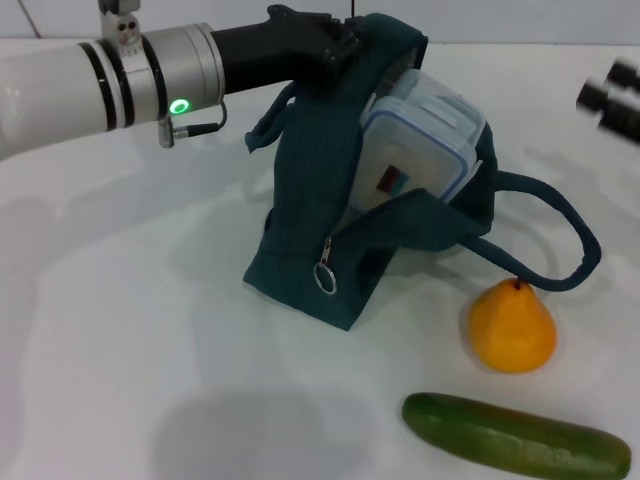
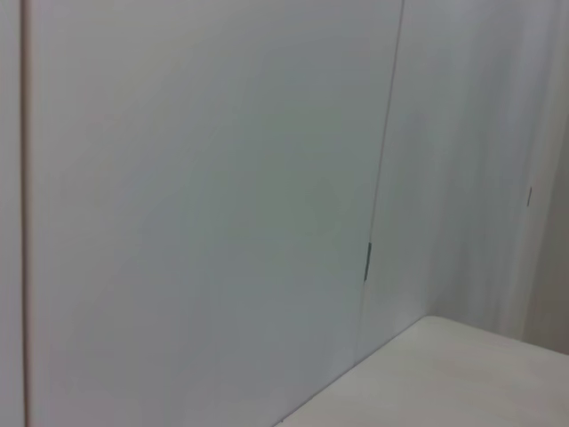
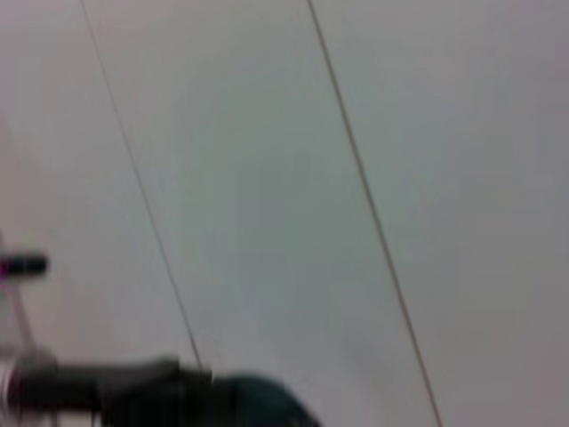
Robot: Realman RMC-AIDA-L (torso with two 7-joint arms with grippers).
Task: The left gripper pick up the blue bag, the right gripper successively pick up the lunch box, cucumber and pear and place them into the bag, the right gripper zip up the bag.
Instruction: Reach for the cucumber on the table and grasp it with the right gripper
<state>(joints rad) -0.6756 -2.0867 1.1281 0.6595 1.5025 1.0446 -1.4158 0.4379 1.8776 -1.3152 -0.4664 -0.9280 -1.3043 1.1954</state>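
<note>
My left gripper reaches in from the left with its green light on and is shut on the top of the blue bag, holding it upright with the mouth open. The lunch box sits tilted in the bag's opening, its label showing. One bag handle loops out to the right. The pear stands on the table just right of the bag. Near the front edge lies the cucumber. My right gripper hovers at the far right edge, blurred, fingers apart and holding nothing.
The white table spreads under everything. The bag's zipper pull ring hangs on its front. The left wrist view shows only a wall panel and a table corner. In the right wrist view a bit of the bag shows.
</note>
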